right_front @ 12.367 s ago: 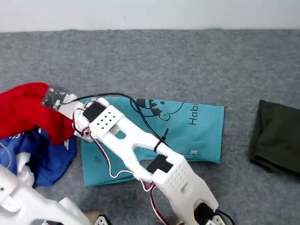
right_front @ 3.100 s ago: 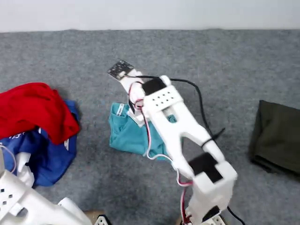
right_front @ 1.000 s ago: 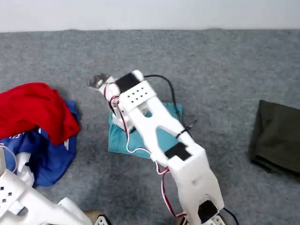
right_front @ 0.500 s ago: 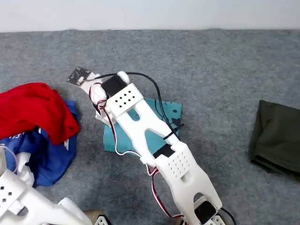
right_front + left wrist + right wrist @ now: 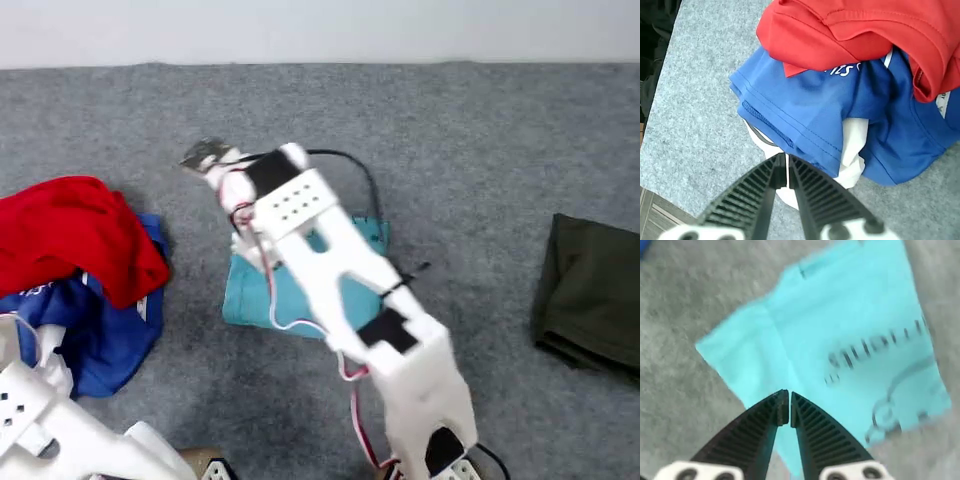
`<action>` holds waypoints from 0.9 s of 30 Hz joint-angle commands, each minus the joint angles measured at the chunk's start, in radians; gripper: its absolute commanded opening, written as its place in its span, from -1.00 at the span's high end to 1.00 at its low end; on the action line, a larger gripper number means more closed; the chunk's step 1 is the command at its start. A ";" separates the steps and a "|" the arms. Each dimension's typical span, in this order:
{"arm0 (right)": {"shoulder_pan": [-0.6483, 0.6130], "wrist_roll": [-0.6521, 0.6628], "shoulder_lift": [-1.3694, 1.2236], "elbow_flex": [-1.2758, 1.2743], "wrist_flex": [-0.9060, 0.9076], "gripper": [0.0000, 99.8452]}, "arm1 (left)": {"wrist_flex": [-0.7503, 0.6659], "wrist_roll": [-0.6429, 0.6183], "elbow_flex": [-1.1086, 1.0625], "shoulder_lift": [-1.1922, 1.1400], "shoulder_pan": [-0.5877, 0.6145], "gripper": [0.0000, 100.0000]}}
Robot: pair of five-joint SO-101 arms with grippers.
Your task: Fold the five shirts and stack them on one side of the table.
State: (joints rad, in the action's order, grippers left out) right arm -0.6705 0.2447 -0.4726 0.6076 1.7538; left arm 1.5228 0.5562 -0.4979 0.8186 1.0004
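Swinging back rightward, the right gripper (image 5: pixel 785 396), jaws together, is hanging over the folded teal shirt (image 5: pixel 248 300) mid-table, its arm (image 5: pixel 340 270) hiding part; red shirt (image 5: pixel 60 235) and blue shirt (image 5: pixel 100 340) are lying heaped nearby.

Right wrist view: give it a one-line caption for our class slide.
The shut right gripper hangs above a folded teal shirt lying on the grey table.
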 commanded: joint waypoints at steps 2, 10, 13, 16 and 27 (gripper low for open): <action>0.070 -0.043 0.282 -0.218 0.044 0.98 | -0.020 -0.009 0.044 0.020 0.005 0.97; 0.119 -0.443 0.380 -0.499 0.025 0.98 | -0.018 -0.011 0.044 0.021 0.006 0.97; 0.119 -0.548 0.335 -0.554 0.002 0.86 | -0.018 -0.011 0.044 0.021 0.006 0.97; 0.117 -0.641 0.282 -0.554 -0.004 0.60 | -0.018 -0.011 0.044 0.021 0.006 0.97; 0.197 -0.692 0.074 -0.555 -0.157 0.36 | -0.025 -0.011 0.042 0.021 0.003 0.97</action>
State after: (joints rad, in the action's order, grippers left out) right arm -0.4956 -0.4381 -0.3759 0.0476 1.6372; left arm 1.5228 0.5531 -0.4979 0.8186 1.0004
